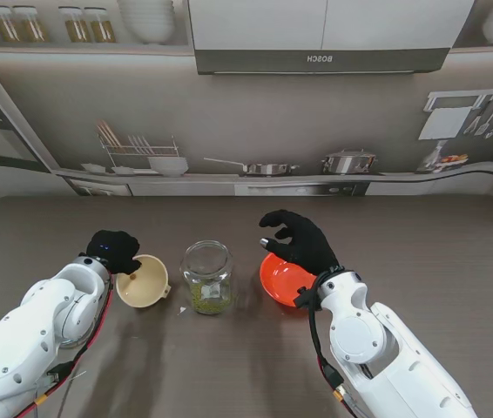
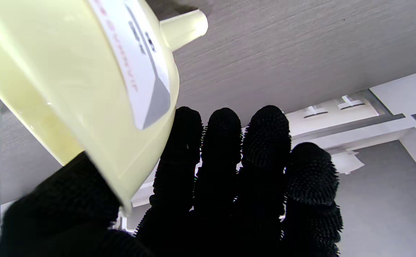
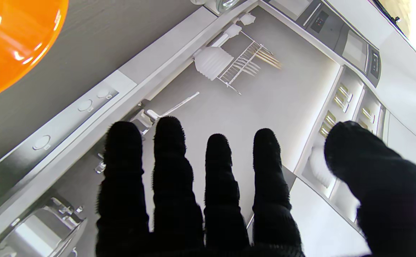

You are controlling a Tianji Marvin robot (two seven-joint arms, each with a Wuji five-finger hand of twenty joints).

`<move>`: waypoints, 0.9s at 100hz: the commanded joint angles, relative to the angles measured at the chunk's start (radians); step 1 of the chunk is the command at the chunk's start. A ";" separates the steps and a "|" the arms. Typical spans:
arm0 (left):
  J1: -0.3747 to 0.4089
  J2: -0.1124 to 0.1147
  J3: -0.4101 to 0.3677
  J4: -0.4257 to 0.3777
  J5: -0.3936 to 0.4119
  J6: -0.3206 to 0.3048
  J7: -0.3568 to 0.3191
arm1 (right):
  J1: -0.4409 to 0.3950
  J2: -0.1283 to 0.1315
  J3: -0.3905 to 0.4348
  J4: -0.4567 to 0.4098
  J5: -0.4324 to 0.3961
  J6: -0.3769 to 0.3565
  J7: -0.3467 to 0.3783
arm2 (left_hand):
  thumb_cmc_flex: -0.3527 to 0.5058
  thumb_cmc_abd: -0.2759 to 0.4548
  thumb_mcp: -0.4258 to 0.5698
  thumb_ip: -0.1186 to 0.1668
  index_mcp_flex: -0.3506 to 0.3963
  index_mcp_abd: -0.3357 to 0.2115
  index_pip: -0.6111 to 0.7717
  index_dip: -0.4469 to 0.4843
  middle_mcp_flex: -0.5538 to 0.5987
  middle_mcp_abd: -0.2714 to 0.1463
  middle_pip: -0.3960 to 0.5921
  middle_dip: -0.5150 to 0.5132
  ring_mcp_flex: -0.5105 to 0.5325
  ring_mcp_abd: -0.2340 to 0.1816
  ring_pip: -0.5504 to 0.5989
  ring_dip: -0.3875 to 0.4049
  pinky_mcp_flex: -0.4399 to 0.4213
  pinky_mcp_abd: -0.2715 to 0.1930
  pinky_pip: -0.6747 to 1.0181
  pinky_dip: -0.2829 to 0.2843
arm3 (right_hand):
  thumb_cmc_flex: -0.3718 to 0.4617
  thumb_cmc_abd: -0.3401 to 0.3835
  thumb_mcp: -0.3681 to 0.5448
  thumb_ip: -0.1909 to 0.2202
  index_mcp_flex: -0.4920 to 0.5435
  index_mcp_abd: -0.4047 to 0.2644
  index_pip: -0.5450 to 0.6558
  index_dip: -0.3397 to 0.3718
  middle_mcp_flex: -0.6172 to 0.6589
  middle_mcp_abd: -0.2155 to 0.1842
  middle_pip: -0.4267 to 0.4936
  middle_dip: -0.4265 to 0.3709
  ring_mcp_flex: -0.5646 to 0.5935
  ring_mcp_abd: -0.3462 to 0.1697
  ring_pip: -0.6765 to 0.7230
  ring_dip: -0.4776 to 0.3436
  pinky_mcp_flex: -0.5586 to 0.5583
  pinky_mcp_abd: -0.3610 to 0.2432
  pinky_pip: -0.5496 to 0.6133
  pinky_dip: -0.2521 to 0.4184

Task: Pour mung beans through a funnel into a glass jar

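A pale yellow funnel [image 1: 143, 281] sits left of the glass jar [image 1: 207, 277], and my left hand [image 1: 114, 251] is partly open, holding its rim. In the left wrist view the thumb and fingers [image 2: 222, 153] pinch the funnel [image 2: 86, 89], whose spout points toward the table. The jar stands upright in the middle of the table with green mung beans in its bottom. An orange bowl [image 1: 281, 279] rests right of the jar; its contents do not show. My right hand [image 1: 299, 239] hovers open over the bowl's far side, fingers [image 3: 168, 171] spread and holding nothing. The bowl [image 3: 11, 43] shows in the right wrist view.
The grey wood-grain table [image 1: 421, 252] stretches to the right and toward the back. A kitchen-scene backdrop [image 1: 255, 131] stands along the far edge. A small white scrap [image 1: 181, 309] lies near the jar's base.
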 commanded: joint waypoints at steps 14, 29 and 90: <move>0.018 -0.005 -0.003 -0.009 -0.001 0.008 -0.018 | -0.007 -0.004 0.000 -0.009 0.003 0.004 0.014 | -0.078 0.036 -0.012 0.026 -0.024 0.010 -0.149 -0.011 -0.065 0.026 -0.072 -0.109 -0.073 0.017 -0.093 -0.054 -0.072 0.008 -0.072 -0.014 | -0.027 0.032 -0.005 0.033 0.004 0.011 0.017 0.011 -0.002 0.005 0.015 0.000 0.019 -0.007 0.011 -0.003 -0.008 0.008 0.028 0.000; 0.036 -0.007 -0.015 -0.023 0.003 0.017 -0.011 | -0.007 -0.004 -0.001 -0.009 0.005 0.004 0.016 | -0.125 0.068 -0.002 0.057 -0.015 0.033 -0.248 -0.009 -0.084 0.035 -0.100 -0.160 -0.100 0.025 -0.141 -0.079 -0.101 0.013 -0.111 -0.025 | -0.027 0.034 -0.005 0.033 0.003 0.013 0.019 0.009 -0.002 0.006 0.015 -0.001 0.018 -0.003 0.011 -0.003 -0.009 0.007 0.027 0.000; 0.069 -0.002 -0.059 -0.057 0.045 0.005 -0.031 | -0.007 -0.002 -0.001 -0.010 0.008 0.007 0.024 | -0.217 0.104 -0.191 0.103 -0.191 0.132 -0.658 -0.188 -0.262 0.072 -0.293 -0.400 -0.318 0.068 -0.429 -0.239 -0.264 0.020 -0.316 -0.064 | -0.027 0.036 -0.007 0.033 0.008 0.020 0.024 0.005 -0.002 0.006 0.016 -0.001 0.018 -0.006 0.011 -0.004 -0.013 0.008 0.027 0.000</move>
